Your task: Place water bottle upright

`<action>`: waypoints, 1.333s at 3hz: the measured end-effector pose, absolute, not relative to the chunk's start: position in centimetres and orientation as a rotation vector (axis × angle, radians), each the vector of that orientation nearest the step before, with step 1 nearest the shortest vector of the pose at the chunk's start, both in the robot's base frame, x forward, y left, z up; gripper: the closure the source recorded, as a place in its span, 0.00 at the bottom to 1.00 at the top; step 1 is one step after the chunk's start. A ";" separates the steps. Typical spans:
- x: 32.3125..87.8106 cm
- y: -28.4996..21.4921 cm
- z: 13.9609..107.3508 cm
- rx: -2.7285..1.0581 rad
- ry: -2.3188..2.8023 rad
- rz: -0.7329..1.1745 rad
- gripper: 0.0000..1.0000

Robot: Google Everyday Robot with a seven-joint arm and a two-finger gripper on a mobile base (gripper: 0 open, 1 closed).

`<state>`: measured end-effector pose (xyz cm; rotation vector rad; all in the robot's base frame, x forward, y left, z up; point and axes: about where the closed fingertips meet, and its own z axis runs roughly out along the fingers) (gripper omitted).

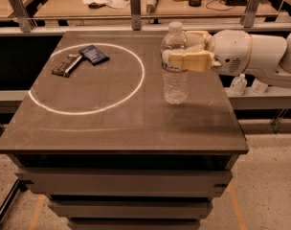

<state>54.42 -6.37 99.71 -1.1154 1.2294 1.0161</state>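
Note:
The water bottle [175,83] is clear ribbed plastic with a white cap and a red-and-white label band. It is held upright with its base just above the dark table [136,123], right of the middle. My gripper [178,48] reaches in from the right. It is shut on the bottle's upper part, at the label band. One tan finger [188,61] lies across the front and the other sits behind the bottle. The white arm [251,54] extends off to the right.
A white circle [136,87] is marked on the table's left half. Inside it lie a dark bar [67,64] and a blue packet [93,54]. A small clear bottle [239,84] stands on a lower shelf to the right. A cluttered bench runs behind the table.

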 end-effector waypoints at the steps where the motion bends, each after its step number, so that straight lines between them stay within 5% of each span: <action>1: 53.7 -7.0 97.9 -1.110 1.214 0.950 1.00; 4: 53.2 -8.0 94.5 -1.095 1.195 0.928 0.36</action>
